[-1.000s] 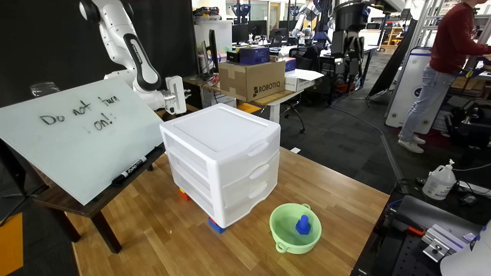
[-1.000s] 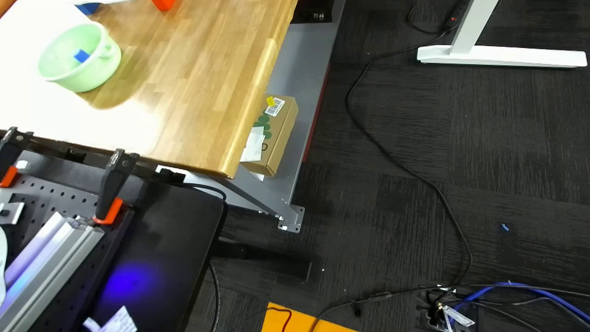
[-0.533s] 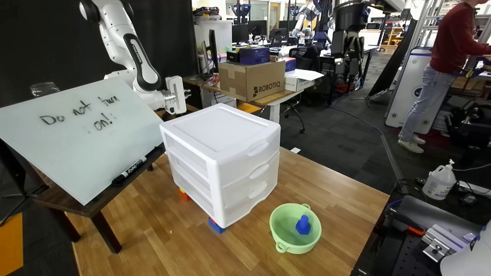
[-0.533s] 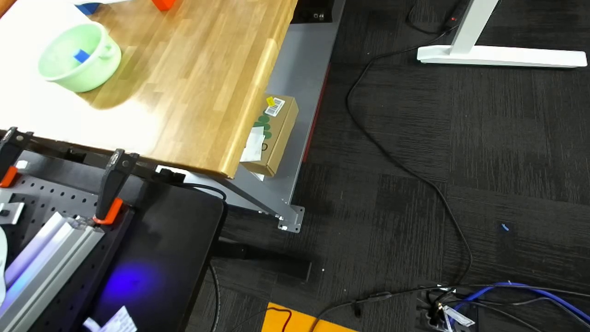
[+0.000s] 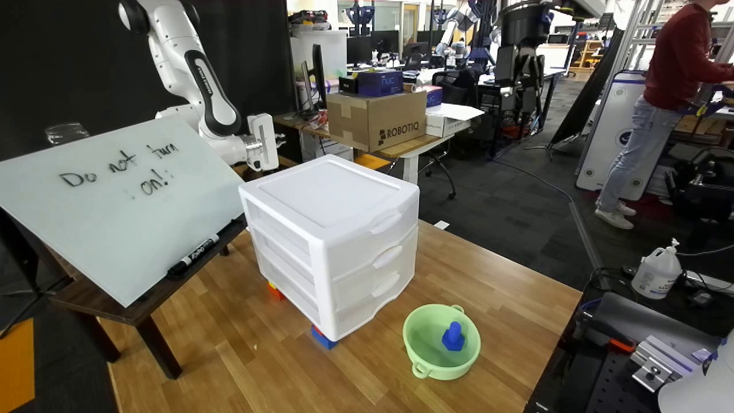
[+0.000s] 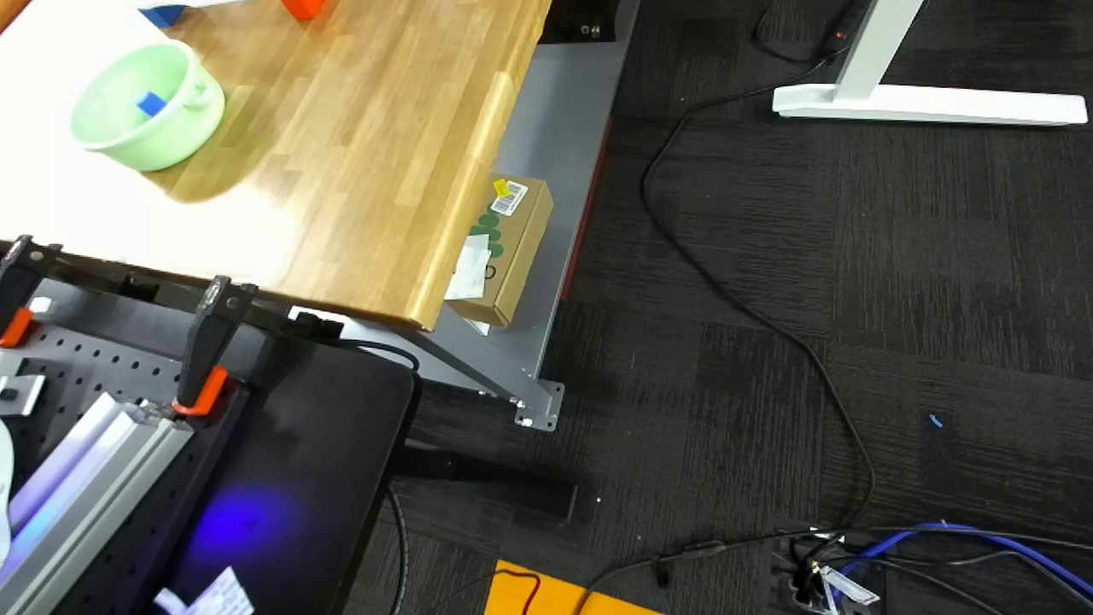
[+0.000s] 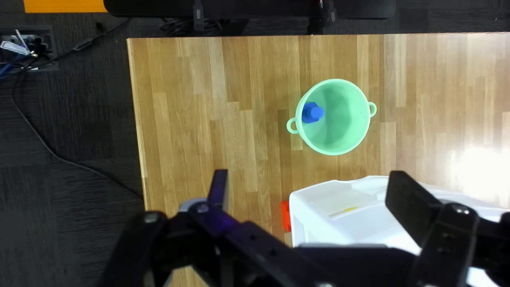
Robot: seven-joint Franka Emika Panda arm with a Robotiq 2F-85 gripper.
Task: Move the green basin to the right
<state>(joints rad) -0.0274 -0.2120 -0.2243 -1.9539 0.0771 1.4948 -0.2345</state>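
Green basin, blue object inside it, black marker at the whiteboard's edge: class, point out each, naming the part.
Green basin (image 7: 338, 118): in the wrist view, on its inner floor.
Blue object (image 5: 453, 340): in an exterior view, on its wide base.
Black marker (image 5: 195, 253): in an exterior view, on its barrel.

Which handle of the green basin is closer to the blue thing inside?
The left handle in the wrist view; the blue piece sits on that side of the green basin, across from the right handle.
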